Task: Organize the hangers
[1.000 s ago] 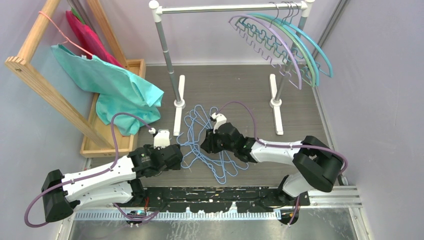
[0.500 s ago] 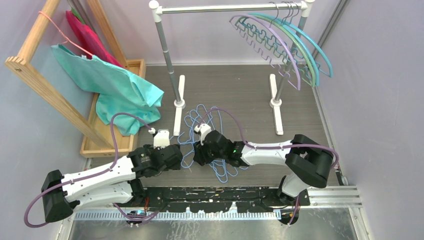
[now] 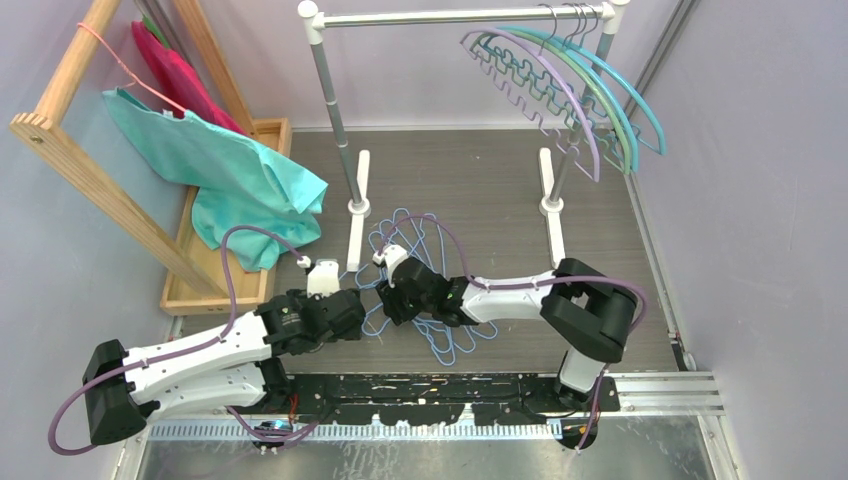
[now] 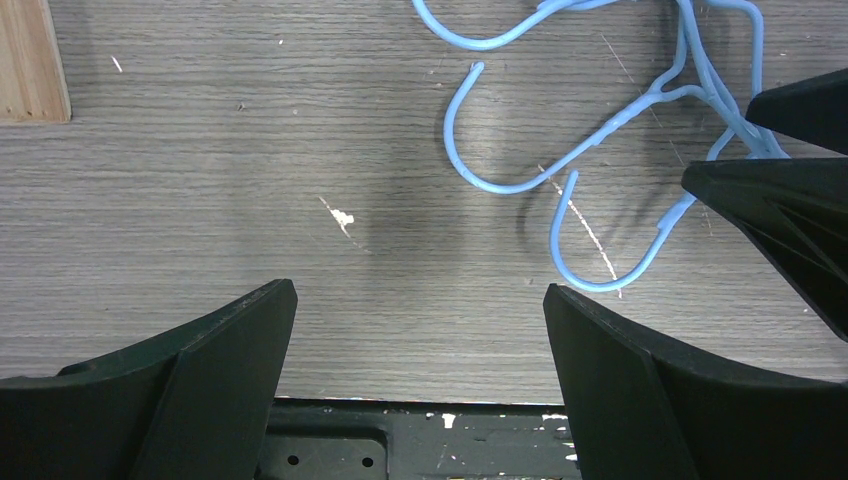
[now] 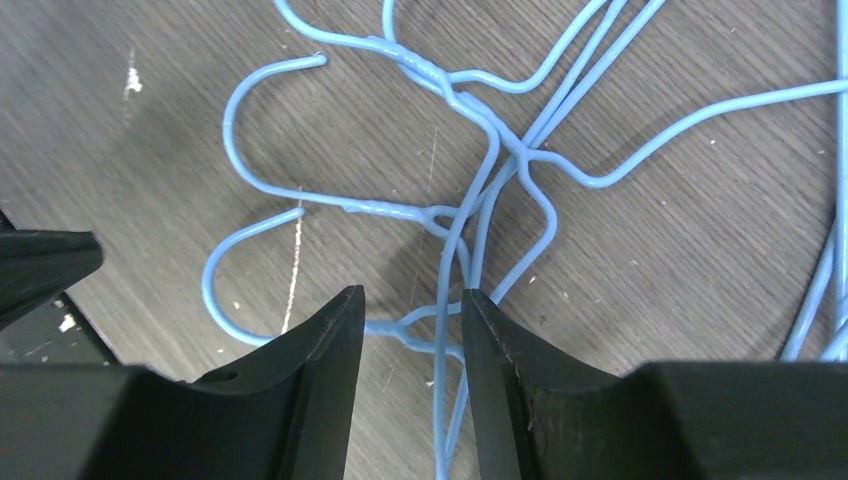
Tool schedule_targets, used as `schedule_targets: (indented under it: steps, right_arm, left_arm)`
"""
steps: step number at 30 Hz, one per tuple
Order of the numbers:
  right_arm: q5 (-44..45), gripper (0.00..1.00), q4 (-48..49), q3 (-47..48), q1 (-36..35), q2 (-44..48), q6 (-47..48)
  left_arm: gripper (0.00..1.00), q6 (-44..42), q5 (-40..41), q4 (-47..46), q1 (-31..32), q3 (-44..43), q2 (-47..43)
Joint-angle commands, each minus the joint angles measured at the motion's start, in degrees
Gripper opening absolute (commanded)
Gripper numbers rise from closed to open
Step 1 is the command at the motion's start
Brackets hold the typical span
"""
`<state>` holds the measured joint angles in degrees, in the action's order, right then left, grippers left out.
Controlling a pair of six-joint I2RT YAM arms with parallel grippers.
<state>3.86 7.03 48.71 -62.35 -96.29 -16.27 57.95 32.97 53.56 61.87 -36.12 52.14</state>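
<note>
A tangle of light-blue wire hangers (image 3: 400, 226) lies on the table in front of the rail. My right gripper (image 3: 391, 300) is low over its left side, near the hooks. In the right wrist view the gripper (image 5: 413, 312) is narrowly open, its fingers straddling the twisted neck of one blue hanger (image 5: 480, 150) and a few crossing wires. My left gripper (image 3: 358, 312) is wide open and empty just left of the pile; in its view (image 4: 420, 340) two blue hooks (image 4: 560, 180) lie ahead. Several arched teal, green and purple hangers (image 3: 570, 90) hang on the rail (image 3: 450, 17).
The rail's white feet (image 3: 357, 210) (image 3: 552, 210) stand behind the pile. A wooden frame (image 3: 80, 150) at the left carries a pink hanger (image 3: 120, 60) with a teal garment (image 3: 250, 170) over a wooden tray (image 3: 275, 135). The right fingers (image 4: 780, 200) show in the left wrist view.
My right gripper has moved left and nearer across the blue pile, ending close beside the left gripper. The left arm has stayed still.
</note>
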Motion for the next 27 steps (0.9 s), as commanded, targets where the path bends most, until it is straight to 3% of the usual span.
schedule_targets:
  steps: [1, 7, 17, 27]
  right_arm:
    - [2.2, 0.46, 0.9, 3.7, 0.1, -2.5, 2.2]
    - [3.2, 0.41, 1.7, 4.3, 0.1, -4.9, 2.0]
    - [8.0, 0.02, 3.2, 0.8, 0.1, 6.3, -0.6]
    - [16.0, 0.01, 6.5, 1.3, 1.2, 21.7, -4.6]
  left_arm:
    - [0.98, 1.3, 1.4, -0.4, -0.1, 0.6, -1.1]
    - [0.98, 1.6, 1.1, -0.3, -0.1, 1.1, -2.0]
    - [0.98, 1.6, 1.3, -0.4, -0.1, 1.2, -2.2]
    - [0.98, 1.5, 1.9, 0.8, -0.2, 0.4, -3.0]
